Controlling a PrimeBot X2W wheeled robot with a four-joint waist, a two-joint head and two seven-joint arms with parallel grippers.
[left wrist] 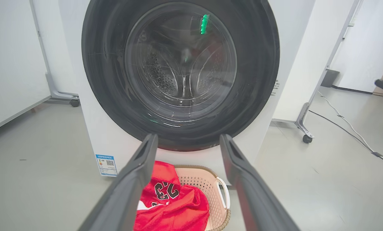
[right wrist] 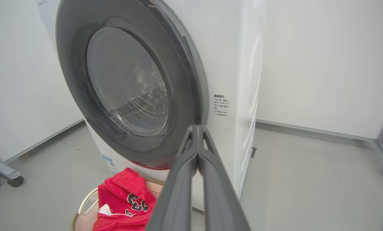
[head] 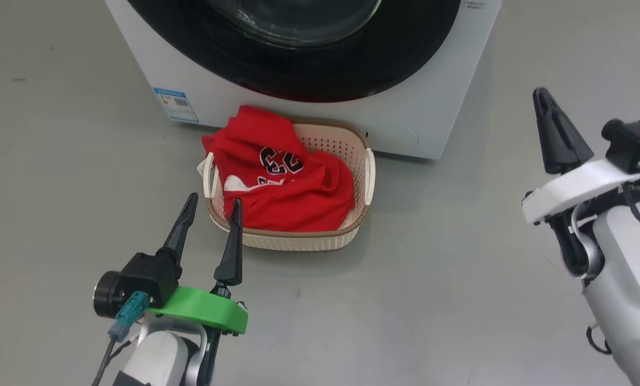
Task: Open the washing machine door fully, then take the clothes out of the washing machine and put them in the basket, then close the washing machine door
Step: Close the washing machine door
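The washing machine [head: 438,102] [left wrist: 92,128] [right wrist: 230,64] stands in front of me. Its door [head: 298,64] [left wrist: 180,73] [right wrist: 130,86], black-rimmed with a glass bowl, lies flush against the machine's front. The red clothes [head: 282,182] [left wrist: 172,205] [right wrist: 124,202], the numbered jersey on top, fill the cream basket [head: 347,155] [left wrist: 207,186] [right wrist: 85,202] on the floor just before the machine. My left gripper [head: 213,206] [left wrist: 186,141] is open, its fingertips at the basket's near left corner, holding nothing. My right gripper [head: 545,99] [right wrist: 196,128] is shut and empty, raised off to the right of the machine.
Grey floor [head: 432,279] spreads around the basket. White panels on wheeled frames [left wrist: 303,128] stand beside the machine, and a cable [left wrist: 348,128] runs over the floor at the right. A blue sticker [head: 176,104] marks the machine's lower left front.
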